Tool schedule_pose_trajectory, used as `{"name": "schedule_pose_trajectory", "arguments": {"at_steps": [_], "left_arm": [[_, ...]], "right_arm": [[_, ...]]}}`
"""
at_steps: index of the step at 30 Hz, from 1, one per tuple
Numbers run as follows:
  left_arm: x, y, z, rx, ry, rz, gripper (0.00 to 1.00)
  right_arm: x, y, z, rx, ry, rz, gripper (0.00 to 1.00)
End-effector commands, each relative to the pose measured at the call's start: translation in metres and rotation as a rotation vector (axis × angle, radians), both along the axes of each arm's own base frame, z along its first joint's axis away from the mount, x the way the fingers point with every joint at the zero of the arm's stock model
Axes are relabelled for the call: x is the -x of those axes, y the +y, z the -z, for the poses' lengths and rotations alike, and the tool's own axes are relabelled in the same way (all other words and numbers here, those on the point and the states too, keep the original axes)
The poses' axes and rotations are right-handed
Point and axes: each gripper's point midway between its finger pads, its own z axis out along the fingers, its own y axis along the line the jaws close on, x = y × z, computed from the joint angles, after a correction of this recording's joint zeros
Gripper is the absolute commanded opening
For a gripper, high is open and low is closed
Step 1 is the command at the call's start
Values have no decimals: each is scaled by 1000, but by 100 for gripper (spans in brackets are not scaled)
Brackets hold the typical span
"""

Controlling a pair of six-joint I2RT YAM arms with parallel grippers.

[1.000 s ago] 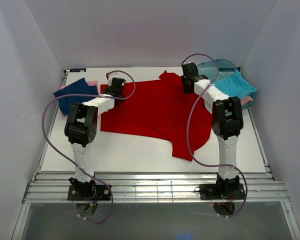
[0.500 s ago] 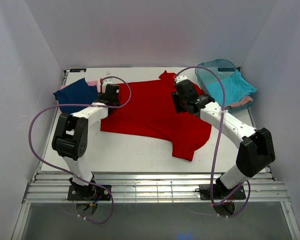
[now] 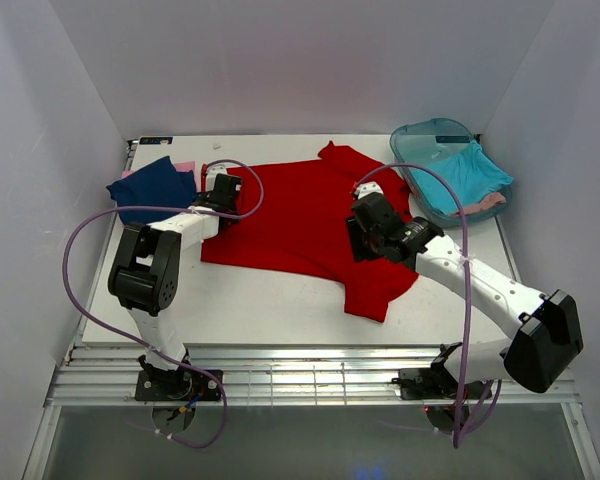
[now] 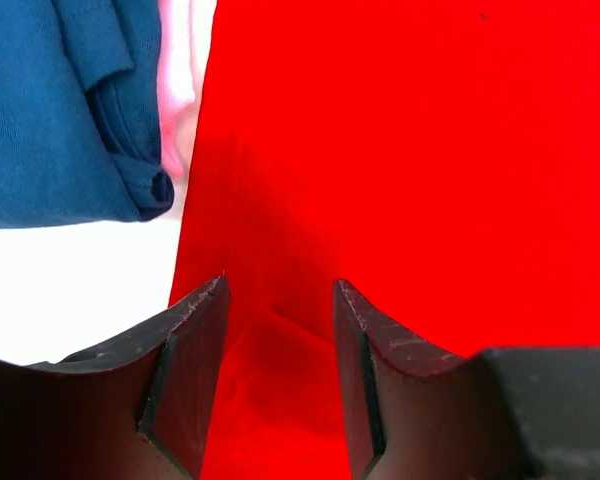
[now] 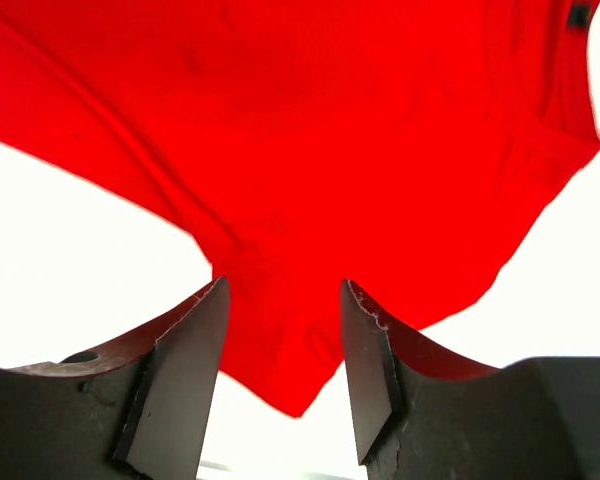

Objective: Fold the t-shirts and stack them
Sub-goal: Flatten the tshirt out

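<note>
The bright red t-shirt (image 3: pixel 300 220) lies spread flat in the middle of the table. My left gripper (image 3: pixel 225 192) is open, low over the shirt's left edge, with a small ridge of red cloth (image 4: pixel 280 200) between its jaws (image 4: pixel 280 300). My right gripper (image 3: pixel 362 238) is open and held above the shirt's right side; the red cloth (image 5: pixel 310 130) and a sleeve corner show below it (image 5: pixel 283 300). The navy t-shirt (image 3: pixel 152 190) lies folded at the far left on a pink one (image 3: pixel 185 166); both show in the left wrist view, navy (image 4: pixel 60 110) and pink (image 4: pixel 175 90).
A translucent teal tub (image 3: pixel 420 140) at the far right holds a turquoise shirt (image 3: pixel 475 170) and a pink one (image 3: pixel 485 203). White walls close in the table (image 3: pixel 250 300) on three sides. Purple cables loop from both arms.
My right arm has swung from the shirt's far edge near the tub toward the near side, over the shirt's right side. My left gripper stayed at the left edge.
</note>
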Motion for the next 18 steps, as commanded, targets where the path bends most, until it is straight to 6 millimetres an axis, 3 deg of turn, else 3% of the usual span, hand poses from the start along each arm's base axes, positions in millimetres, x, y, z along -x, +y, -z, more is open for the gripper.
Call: {"name": "schedule_pose_trajectory", "arguments": {"at_steps": [1,7,13,16,18], "left_arm": [[1,2,-8,6,-5,-30,56],[15,1,6,39,19,-39,56],[17,0,13,43,35,-32,54],[20,2,12,42,35,-42,52],[22,2,9,52,28,-49,46]], "right_arm": [[27,-12,16,31,82,48,54],[54,-18,24,21,113,61,54],[64,-27,30,44,139,83,54],[71,-31,33,52,162,103,54],[79,-33,38,55,194,114,54]]}}
